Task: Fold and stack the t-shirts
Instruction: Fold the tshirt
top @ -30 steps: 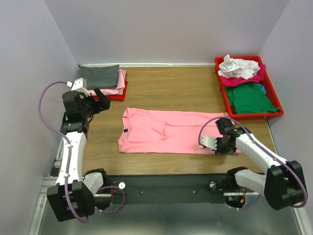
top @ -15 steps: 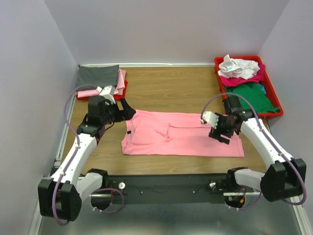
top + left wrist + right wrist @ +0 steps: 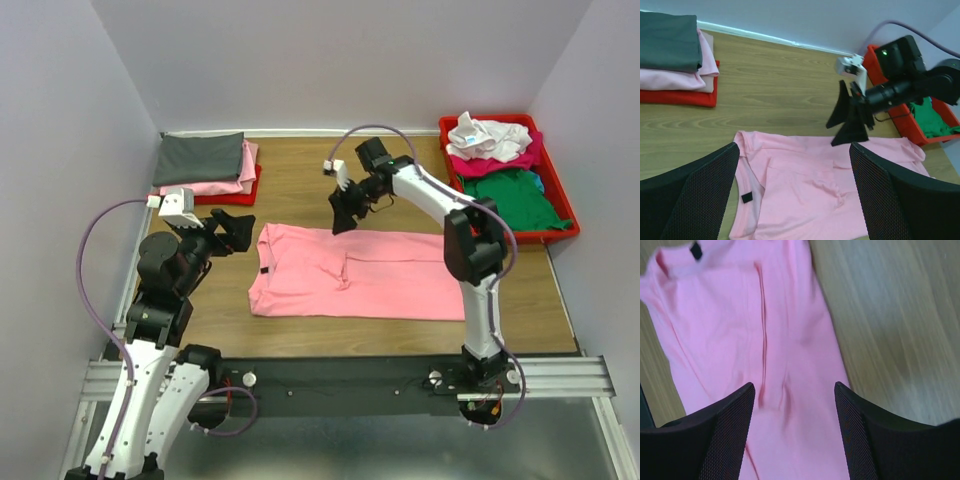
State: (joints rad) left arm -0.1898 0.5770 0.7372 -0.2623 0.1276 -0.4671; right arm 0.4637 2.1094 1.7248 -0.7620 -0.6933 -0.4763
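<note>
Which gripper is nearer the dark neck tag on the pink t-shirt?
Neither clearly. The left gripper hovers just off the collar end of the pink t-shirt, high above the table; the right gripper is above the shirt's far edge, around mid-length, about as near to the tag.

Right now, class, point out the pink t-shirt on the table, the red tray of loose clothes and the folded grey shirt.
pink t-shirt (image 3: 380, 275), top view, middle of the cloth.
red tray (image 3: 530, 237), top view, near rim.
grey shirt (image 3: 203, 155), top view, top face.

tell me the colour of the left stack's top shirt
Dark grey shirt, clearest in the left wrist view.
</note>
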